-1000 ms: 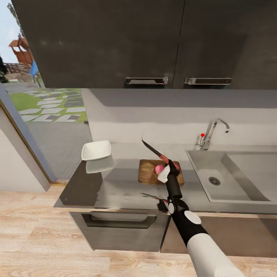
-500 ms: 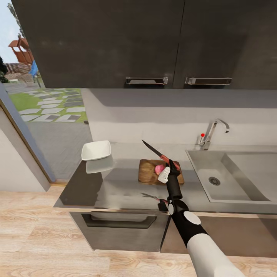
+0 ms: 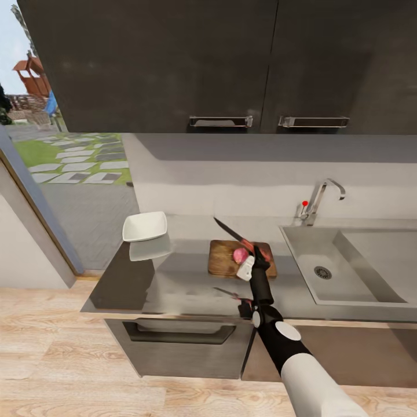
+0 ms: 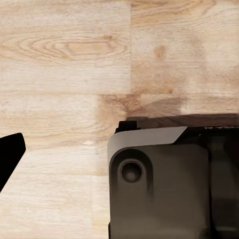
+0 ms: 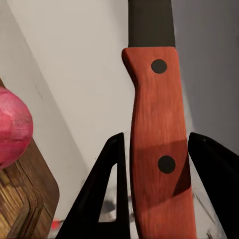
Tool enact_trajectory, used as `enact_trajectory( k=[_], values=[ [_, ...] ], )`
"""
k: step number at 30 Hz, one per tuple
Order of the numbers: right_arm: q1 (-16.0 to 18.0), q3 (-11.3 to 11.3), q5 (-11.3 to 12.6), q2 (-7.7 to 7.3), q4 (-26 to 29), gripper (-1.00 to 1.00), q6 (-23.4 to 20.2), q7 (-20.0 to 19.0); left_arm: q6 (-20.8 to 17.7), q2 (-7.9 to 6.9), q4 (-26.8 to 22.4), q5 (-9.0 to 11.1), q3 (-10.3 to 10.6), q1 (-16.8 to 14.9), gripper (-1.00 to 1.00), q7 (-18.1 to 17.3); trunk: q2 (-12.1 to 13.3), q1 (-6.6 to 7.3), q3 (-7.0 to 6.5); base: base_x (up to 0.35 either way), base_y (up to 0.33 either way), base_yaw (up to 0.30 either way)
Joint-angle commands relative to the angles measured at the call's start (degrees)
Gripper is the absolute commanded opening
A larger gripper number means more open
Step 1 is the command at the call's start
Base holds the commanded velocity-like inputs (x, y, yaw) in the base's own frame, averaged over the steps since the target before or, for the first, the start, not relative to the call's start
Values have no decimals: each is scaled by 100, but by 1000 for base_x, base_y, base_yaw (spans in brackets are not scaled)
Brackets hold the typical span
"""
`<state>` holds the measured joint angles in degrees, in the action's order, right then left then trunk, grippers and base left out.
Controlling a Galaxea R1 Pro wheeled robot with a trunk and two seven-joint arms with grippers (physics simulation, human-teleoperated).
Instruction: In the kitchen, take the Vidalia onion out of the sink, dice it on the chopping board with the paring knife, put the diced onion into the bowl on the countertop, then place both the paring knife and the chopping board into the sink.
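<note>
My right gripper point(image 3: 256, 252) is shut on the red handle of the paring knife point(image 3: 233, 233), just above the right part of the chopping board point(image 3: 222, 262). The dark blade points up and to the left. The pink onion point(image 3: 239, 255) lies on the board right beside the gripper. In the right wrist view the knife handle point(image 5: 157, 149) sits between both black fingers point(image 5: 110, 159), with the onion point(image 5: 12, 124) on the board at the left. The white bowl point(image 3: 145, 226) stands at the countertop's point(image 3: 174, 286) far left. The sink point(image 3: 301, 260) lies to the right. One left finger point(image 4: 9, 155) hangs over the wooden floor.
The chrome faucet point(image 3: 321, 200) with a red dot stands behind the sink. Dark wall cabinets point(image 3: 231, 63) hang over the counter. A doorway point(image 3: 69, 162) to the outside opens at the left. My own dark base point(image 4: 164, 184) shows in the left wrist view.
The knife has sunk a little toward the board, its tip lower than before. The onion, board and bowl have stayed put.
</note>
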<state>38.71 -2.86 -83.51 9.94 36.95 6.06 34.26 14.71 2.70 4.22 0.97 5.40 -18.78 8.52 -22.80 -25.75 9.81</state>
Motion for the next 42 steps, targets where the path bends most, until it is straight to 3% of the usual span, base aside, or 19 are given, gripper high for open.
enact_trajectory(
  k=[1, 12, 16, 20, 31, 42],
  values=[
    [9, -30, -25, 6, -27, -100, 38, 11, 41, 3, 27, 9, 47, -11, 100, 27, -12, -3, 11, 0, 0, 0],
    [6, -30, -25, 6, -107, -100, -108, 11, 41, 3, 27, 9, 48, -11, 100, 27, -12, -3, 11, 0, 0, 0],
    [6, -21, -154, -14, -238, -100, -240, 4, 44, -29, 30, 9, 40, -11, 100, 24, -12, -3, 11, 0, 0, 0],
    [5, -31, -37, 4, -235, -100, -175, 67, 42, -39, 27, 9, 44, -11, 100, 27, -12, -3, 11, 0, 0, 0],
    [5, -46, 9, -30, -66, -100, -97, 89, 41, -38, 27, 9, 46, -11, 100, 27, -12, -3, 11, 0, -9, 0],
    [5, -34, -4, -36, -70, -100, -96, 84, 41, -33, 27, 9, 48, -11, 100, 27, -12, -3, 11, -9, -263, 0]
  ],
)
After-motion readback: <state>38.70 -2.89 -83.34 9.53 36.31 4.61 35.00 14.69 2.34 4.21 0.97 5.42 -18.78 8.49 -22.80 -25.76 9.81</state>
